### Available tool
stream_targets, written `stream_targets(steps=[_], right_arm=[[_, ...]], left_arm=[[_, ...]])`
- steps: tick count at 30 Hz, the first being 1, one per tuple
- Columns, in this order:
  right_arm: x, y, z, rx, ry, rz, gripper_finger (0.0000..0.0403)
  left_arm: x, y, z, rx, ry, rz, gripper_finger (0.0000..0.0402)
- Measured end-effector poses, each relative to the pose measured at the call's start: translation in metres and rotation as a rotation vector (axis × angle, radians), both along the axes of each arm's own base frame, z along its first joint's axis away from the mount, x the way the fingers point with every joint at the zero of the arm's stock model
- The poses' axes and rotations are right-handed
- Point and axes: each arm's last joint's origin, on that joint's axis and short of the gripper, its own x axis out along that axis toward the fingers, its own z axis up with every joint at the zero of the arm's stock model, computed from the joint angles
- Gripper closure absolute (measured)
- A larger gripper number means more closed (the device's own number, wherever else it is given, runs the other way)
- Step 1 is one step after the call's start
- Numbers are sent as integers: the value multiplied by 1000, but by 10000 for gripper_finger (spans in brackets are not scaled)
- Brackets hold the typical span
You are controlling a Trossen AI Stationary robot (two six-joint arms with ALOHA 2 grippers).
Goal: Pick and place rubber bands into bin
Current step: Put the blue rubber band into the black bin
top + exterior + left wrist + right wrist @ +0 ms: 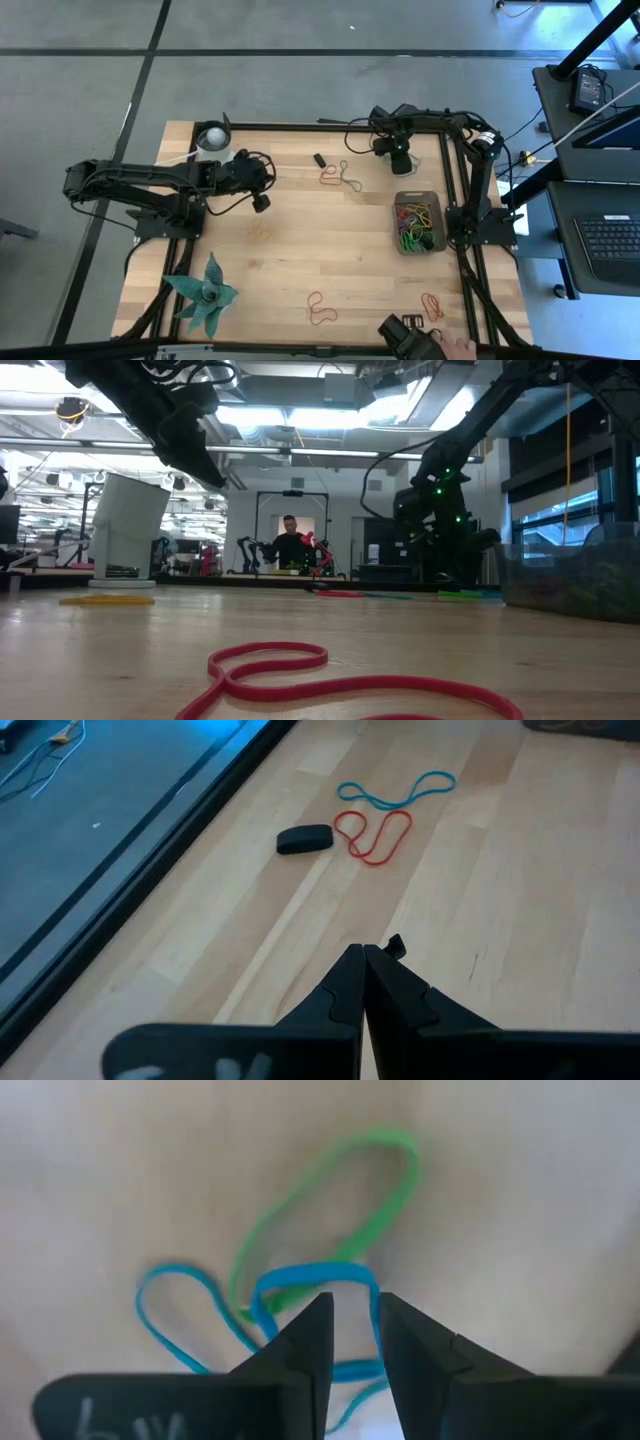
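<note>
My right gripper (400,165) points down at the table's far side, just beyond the bin (418,195). It is open by a narrow gap (352,1305) over a blue rubber band (310,1273) that lies across a green one (330,1190). The dark grey bin holds several coloured bands. My left gripper (262,203) hangs shut (362,952) above the table's left half, with nothing in it. Ahead of it a red band (375,835) and a blue band (395,792) lie flat beside a small black oblong piece (303,839). My right gripper comes from above with its fingertips (310,1330) on either side of one end of the blue band's loop (372,1295). The band lies flat on the wood. I cannot tell whether the fingers touch it.
A white cup (212,138) stands at the far left corner and a green star-shaped thing (205,295) lies at the near left. Loose bands lie at mid-table (260,232), near centre (320,308) and near right (432,305). A person's hand (455,347) shows at the near edge.
</note>
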Motion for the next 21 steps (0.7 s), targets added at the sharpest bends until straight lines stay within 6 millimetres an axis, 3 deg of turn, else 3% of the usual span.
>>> stream_targets(steps=[15,21], right_arm=[[-1,1,-7,-22,-28,56,319],[-7,9,-16,-10,6,-1,370]], left_arm=[[0,0,0,0,0,-1,400],[0,0,0,-4,0,-7,400]])
